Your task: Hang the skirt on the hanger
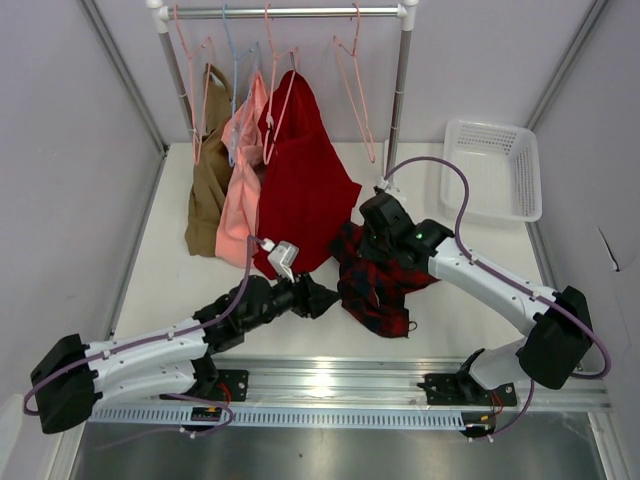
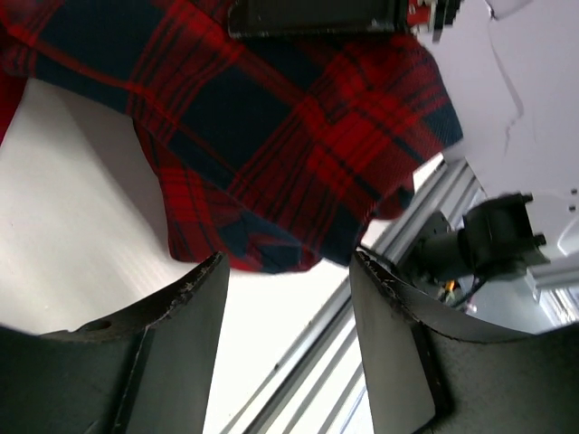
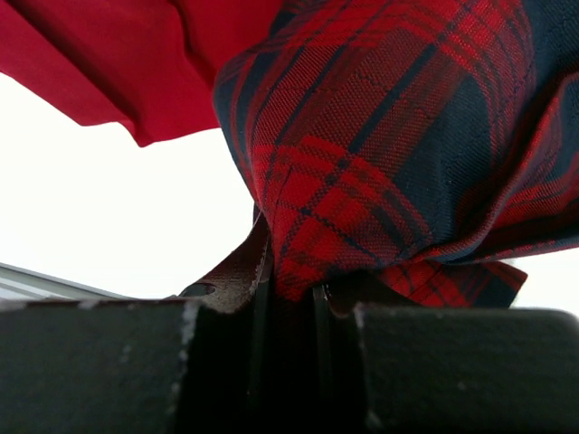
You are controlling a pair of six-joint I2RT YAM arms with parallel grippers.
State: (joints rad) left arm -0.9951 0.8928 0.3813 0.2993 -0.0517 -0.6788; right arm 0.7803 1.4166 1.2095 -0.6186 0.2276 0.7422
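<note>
**Skirt held by one hand, second grip not yet taken**

The skirt (image 1: 378, 285) hangs bunched from the right hand over the bench (image 1: 160, 270), just beside the lower right corner of the red garment (image 1: 300, 170). The right hand (image 3: 289, 285) is clamped on a fold of the plaid cloth. The left hand (image 2: 285, 280) is just below the hem of the red garment, its fingers apart with nothing between them, and it points at the near edge of the skirt. I judge the step in hand is a second hold. It is better to pinch an outer edge, not a loose middle fold, and well apart from the right grip, so the cloth can spread wide. Take care not to catch the red garment. The hanger (image 1: 352, 100) hangs empty on the rail (image 1: 290, 12), above and to the right of the red garment.
</note>
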